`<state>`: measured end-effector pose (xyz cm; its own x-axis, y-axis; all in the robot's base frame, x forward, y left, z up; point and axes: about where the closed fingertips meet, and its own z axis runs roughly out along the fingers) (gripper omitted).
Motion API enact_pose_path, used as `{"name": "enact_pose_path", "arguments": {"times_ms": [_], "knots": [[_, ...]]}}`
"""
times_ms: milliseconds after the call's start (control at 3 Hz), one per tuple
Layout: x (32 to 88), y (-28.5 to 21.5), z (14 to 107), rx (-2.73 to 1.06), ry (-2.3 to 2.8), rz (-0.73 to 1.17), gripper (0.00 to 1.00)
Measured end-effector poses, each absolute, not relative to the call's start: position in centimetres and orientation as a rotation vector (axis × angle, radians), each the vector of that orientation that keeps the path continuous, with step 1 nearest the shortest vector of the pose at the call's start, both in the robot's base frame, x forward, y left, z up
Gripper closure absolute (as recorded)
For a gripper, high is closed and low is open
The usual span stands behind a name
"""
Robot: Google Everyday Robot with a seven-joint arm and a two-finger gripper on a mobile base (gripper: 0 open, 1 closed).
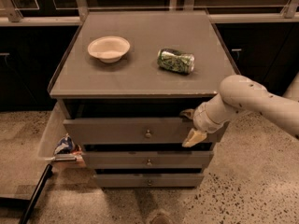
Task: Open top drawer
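The top drawer (117,130) is the tallest grey front of the three, with a small round knob (148,134) at its centre. It stands pulled out a little from the grey cabinet, with a dark gap above it under the cabinet top (140,78). My gripper (190,126) is at the right end of this drawer front, against its face and upper edge. My pale arm (243,99) reaches in from the right. The two shorter drawer fronts (148,162) lie below, stepped back.
A cream bowl (109,48) and a crushed green can (175,60) lie on the cabinet top. A clear side bin with snack bags (65,146) hangs at the cabinet's left. A black pole (37,190) lies on the speckled floor. Dark cabinets stand behind.
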<state>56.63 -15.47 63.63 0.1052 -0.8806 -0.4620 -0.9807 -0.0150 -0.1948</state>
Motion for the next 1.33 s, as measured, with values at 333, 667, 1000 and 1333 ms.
{"name": "enact_pose_path", "arguments": {"times_ms": [333,667,1000,1333], "knots": [[56.09,-15.24,64.06,-1.935,1.806,0.31,0.65],[55.54,-15.29,64.8,-1.916,1.81,0.309,0.88],[55.54,-15.28,64.85,-1.916,1.81,0.309,0.96],[55.54,-15.28,64.85,-1.916,1.81,0.309,0.74]]}}
